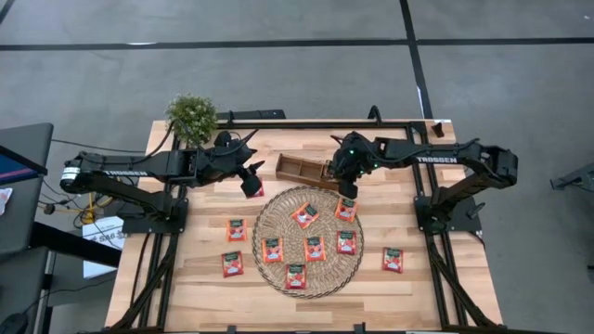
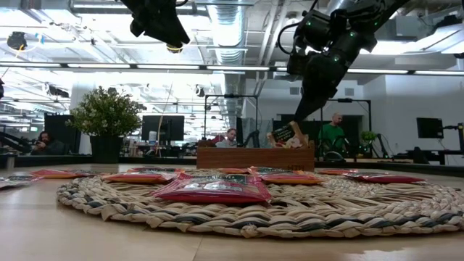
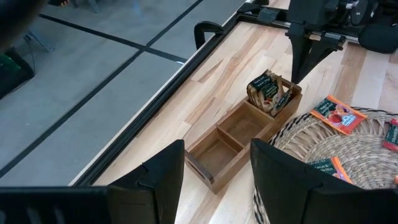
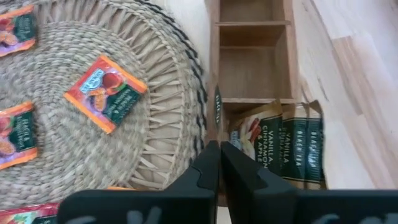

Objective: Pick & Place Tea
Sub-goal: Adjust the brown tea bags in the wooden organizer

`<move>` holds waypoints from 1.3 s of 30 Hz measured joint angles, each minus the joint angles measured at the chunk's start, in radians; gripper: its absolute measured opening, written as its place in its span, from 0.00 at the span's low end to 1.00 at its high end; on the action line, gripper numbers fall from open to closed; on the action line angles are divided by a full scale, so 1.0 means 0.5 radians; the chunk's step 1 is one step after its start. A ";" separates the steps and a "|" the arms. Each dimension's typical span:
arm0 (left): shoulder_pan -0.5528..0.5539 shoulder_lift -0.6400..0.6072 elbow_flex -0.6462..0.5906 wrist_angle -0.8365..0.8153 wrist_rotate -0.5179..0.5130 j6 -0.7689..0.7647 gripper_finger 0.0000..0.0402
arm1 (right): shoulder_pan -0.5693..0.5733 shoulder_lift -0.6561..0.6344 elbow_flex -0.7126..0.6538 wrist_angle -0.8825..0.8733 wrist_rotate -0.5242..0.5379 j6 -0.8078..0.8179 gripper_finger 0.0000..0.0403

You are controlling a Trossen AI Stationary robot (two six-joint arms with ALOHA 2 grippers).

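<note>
The right gripper (image 4: pixel 219 163) hangs with its fingers pressed together and empty over the right end of the wooden tray (image 1: pixel 299 168), just beyond the far rim of the woven mat (image 1: pixel 271 223); several tea sachets (image 4: pixel 283 143) stand upright in that end compartment, the other two compartments bare. More red-orange sachets (image 1: pixel 315 248) lie flat on the mat and on the table (image 1: pixel 186 288) to its left and right; a potted plant (image 1: pixel 192 116) stands at the far left corner. The left gripper (image 3: pixel 214 171) waits with fingers apart, raised beside the tray's left end.
</note>
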 joint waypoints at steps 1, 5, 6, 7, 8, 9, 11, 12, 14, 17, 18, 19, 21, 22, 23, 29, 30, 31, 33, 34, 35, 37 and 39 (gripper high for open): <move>0.000 -0.001 0.000 0.000 0.000 0.001 0.44 | 0.000 0.000 0.000 0.000 0.010 -0.001 0.01; 0.000 0.000 0.000 0.000 0.000 0.000 0.44 | 0.000 0.000 0.000 0.000 0.023 0.000 0.01; 0.000 0.000 0.000 0.000 0.000 0.000 0.44 | 0.000 0.000 0.000 0.000 0.030 0.000 0.00; 0.000 0.000 0.000 0.000 0.000 0.000 0.44 | 0.000 0.000 0.000 0.000 0.046 0.000 0.00; 0.000 0.000 0.000 0.000 0.000 0.001 0.44 | 0.000 0.000 0.000 0.000 0.064 0.001 0.00; 0.000 0.000 0.000 0.000 0.000 0.000 0.44 | 0.000 0.000 0.000 0.000 0.069 0.001 0.00; 0.000 0.000 0.000 0.000 0.000 0.000 0.44 | 0.000 0.000 0.000 0.000 0.073 0.001 0.00; 0.000 0.000 0.000 0.000 0.000 0.000 0.44 | 0.000 0.000 0.000 0.000 0.076 0.002 0.00; 0.000 0.000 0.000 0.000 0.000 0.000 0.44 | 0.000 0.000 0.000 0.001 0.109 0.017 0.00; 0.000 0.000 0.000 0.000 0.000 0.000 0.44 | 0.000 0.000 0.000 0.002 0.125 0.037 0.00; 0.000 0.000 0.000 0.000 0.000 0.000 0.44 | 0.000 0.000 0.000 0.003 0.126 0.051 0.00; 0.000 0.000 0.000 0.000 0.000 0.000 0.44 | 0.000 0.000 0.000 0.003 0.126 0.060 0.00; 0.000 0.000 0.000 0.000 0.000 0.000 0.44 | 0.000 0.000 0.000 0.010 0.127 0.077 0.00; 0.000 0.000 0.000 0.000 0.000 0.000 0.44 | 0.000 0.000 0.000 0.017 0.127 0.091 0.00; 0.000 0.000 0.000 0.000 0.000 0.000 0.44 | 0.000 0.000 0.001 0.022 0.127 0.096 0.00; 0.000 0.000 0.000 0.000 0.000 0.001 0.44 | 0.000 0.000 0.001 0.033 0.127 0.140 0.00; 0.000 0.000 0.000 0.000 0.000 0.001 0.44 | 0.000 0.000 0.001 0.034 0.127 0.145 0.00; 0.000 0.000 0.000 0.000 0.000 0.001 0.44 | 0.000 0.000 0.001 0.034 0.127 0.155 0.00; 0.000 0.000 0.000 0.000 0.000 0.002 0.44 | 0.000 -0.001 0.001 0.046 0.128 0.161 0.00; 0.000 0.000 0.000 0.000 0.000 0.007 0.44 | 0.000 -0.002 0.001 0.049 0.128 0.163 0.00; 0.000 0.000 0.000 0.000 0.000 0.012 0.44 | 0.000 -0.002 0.001 0.049 0.128 0.178 0.00; 0.000 -0.001 0.000 0.000 0.000 0.032 0.44 | -0.003 -0.002 0.001 0.049 0.129 0.213 0.00; 0.000 -0.001 0.001 0.000 0.000 0.039 0.44 | -0.005 -0.003 0.001 0.049 0.129 0.219 0.00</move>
